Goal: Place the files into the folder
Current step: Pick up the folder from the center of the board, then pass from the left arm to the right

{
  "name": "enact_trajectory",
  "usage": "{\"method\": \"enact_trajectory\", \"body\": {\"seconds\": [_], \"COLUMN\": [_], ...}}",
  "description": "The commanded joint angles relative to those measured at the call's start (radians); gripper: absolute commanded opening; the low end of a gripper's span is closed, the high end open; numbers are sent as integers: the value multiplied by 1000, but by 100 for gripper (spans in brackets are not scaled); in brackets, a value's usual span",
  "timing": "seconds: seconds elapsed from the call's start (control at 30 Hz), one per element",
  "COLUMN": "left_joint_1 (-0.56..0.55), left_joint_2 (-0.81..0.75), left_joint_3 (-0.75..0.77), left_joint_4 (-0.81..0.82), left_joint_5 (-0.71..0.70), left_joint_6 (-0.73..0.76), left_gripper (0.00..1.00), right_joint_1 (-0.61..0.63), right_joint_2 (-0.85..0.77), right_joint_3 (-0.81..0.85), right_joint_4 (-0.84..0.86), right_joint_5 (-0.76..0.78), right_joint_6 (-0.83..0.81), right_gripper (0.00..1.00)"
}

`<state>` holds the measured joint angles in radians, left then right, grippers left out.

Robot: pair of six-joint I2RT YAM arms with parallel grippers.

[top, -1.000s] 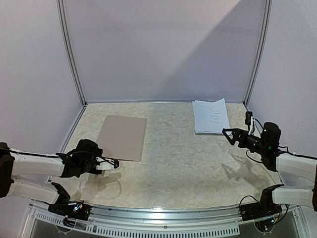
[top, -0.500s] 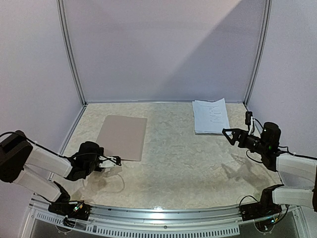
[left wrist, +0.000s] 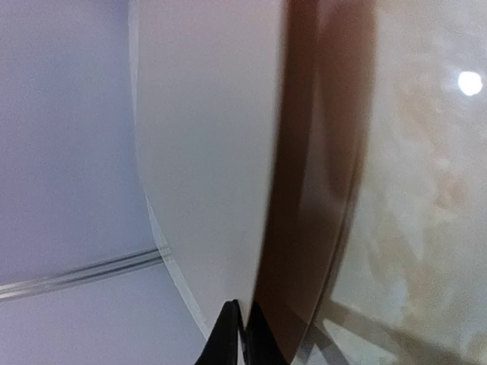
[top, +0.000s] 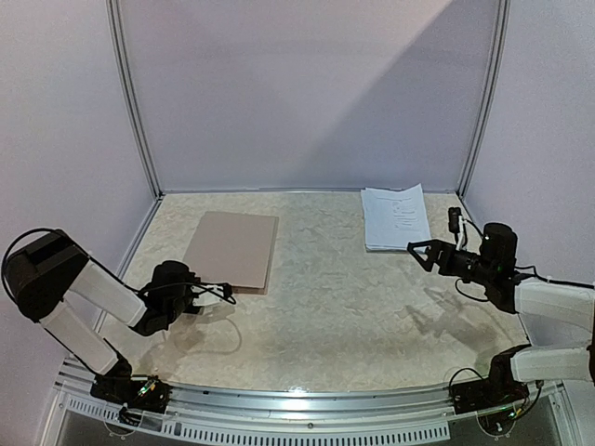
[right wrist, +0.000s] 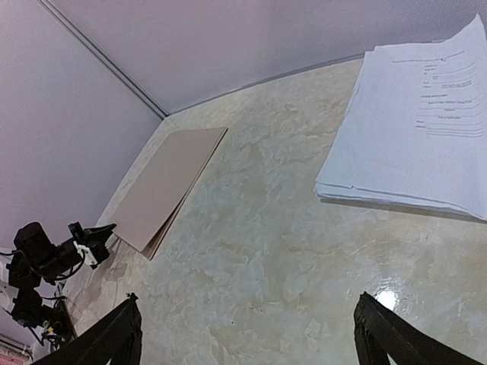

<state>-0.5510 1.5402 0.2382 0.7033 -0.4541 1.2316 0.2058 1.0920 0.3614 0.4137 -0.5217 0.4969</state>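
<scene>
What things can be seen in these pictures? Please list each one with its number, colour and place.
folder: one, tan-brown, on the left part of the table, its leaves parted a little at the near edge.
files: one stack, white with black text, at the far right of the table; the number of sheets cannot be told.
table: one, marbled beige, under everything.
walls: pale lilac, at the left, back and right of the table.
left claw: one, black, at the folder's near edge, seemingly closed on its top leaf.
right claw: one, black, open and empty, just on the near side of the files.
</scene>
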Motion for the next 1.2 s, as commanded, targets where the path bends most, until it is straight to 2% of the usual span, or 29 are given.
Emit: {"method": "enact_trajectory", "body": {"seconds": [0.0,0.13,0.3,0.43,0.53,0.73,0.9,0.93,1.0,1.1,1.17], "left_joint_1": [13,14,14,14,14,16,17,17,19,29,49], "left_joint_2": [41,-45,-187,-266,-299,-321,-326,-324,-322,-323,-334], "left_joint_3": [61,178,326,387,394,371,376,381,387,398,399], "left_joint_4": [91,-143,-459,-615,-662,-672,-674,-677,-683,-699,-700], "left_joint_5": [5,60,167,248,281,311,337,345,351,388,440], "left_joint_6": [-36,-188,-373,-454,-493,-537,-555,-560,-569,-580,-596], "left_gripper": [0,0,0,0,0,0,0,0,0,0,0], "right_joint_1": [85,205,336,402,441,500,518,521,526,528,528], "right_joint_2": [66,182,364,552,703,952,1068,1099,1147,1213,1247], "right_joint_3": [84,222,403,501,563,703,736,756,799,837,870], "right_joint_4": [-115,-206,-221,-91,31,133,315,343,392,527,559], "right_joint_5": [95,146,162,53,-25,-95,-108,-109,-124,-139,-156], "right_joint_6": [20,82,255,447,560,718,863,878,915,999,1038], "right_gripper": [96,93,91,92,99,99,97,95,85,55,36]}}
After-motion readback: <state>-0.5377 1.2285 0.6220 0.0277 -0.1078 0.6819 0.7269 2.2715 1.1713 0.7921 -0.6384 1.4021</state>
